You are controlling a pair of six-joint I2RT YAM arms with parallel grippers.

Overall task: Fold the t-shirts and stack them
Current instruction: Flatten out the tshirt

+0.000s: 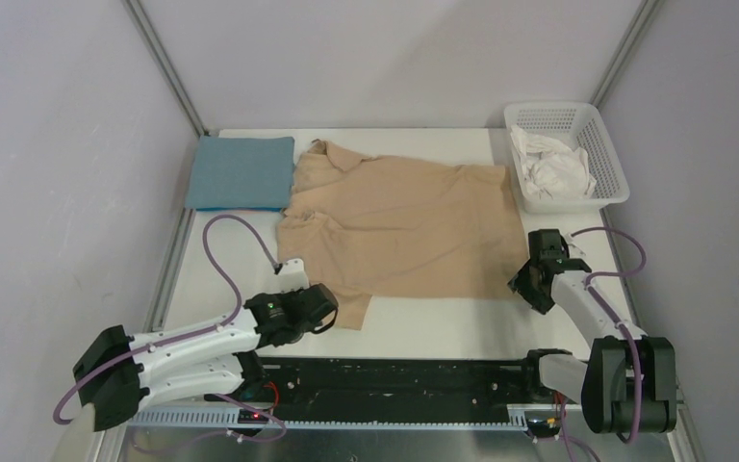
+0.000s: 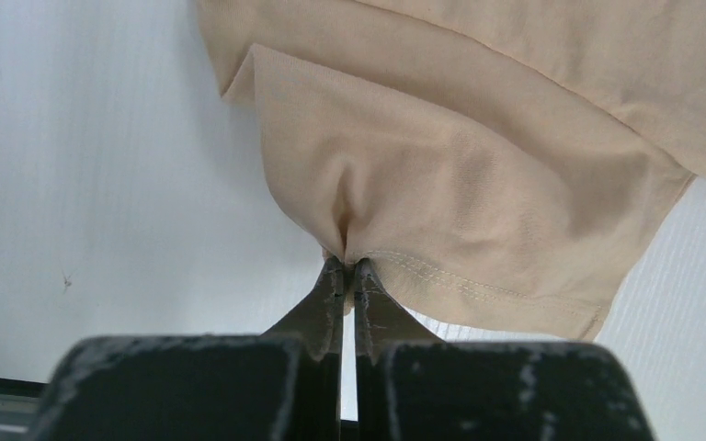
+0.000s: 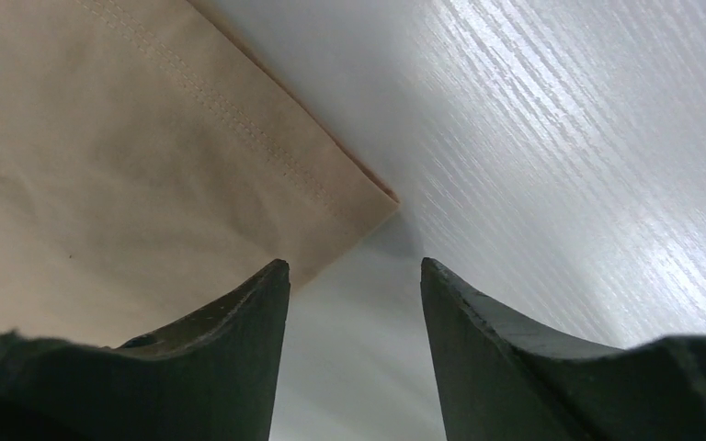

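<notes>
A tan-beige t-shirt [image 1: 414, 221] lies spread flat over the middle of the table, collar toward the far left. To its far left lies a folded teal-blue t-shirt [image 1: 241, 171]. My left gripper [image 1: 332, 313] is at the tan shirt's near left corner. In the left wrist view this gripper [image 2: 347, 265] is shut on the stitched hem of the tan cloth [image 2: 478, 165], which puckers at the pinch. My right gripper [image 1: 522, 279] is at the shirt's near right corner. Its jaws [image 3: 354, 266] stand open over bare table, just short of the hem corner [image 3: 368, 197], with nothing between them.
A white lattice basket [image 1: 611, 159] with crumpled white cloth [image 1: 553, 168] in it stands at the far right corner. Grey walls close in the table on the left, right and back. A black rail [image 1: 394, 380] runs along the near edge between the arm bases.
</notes>
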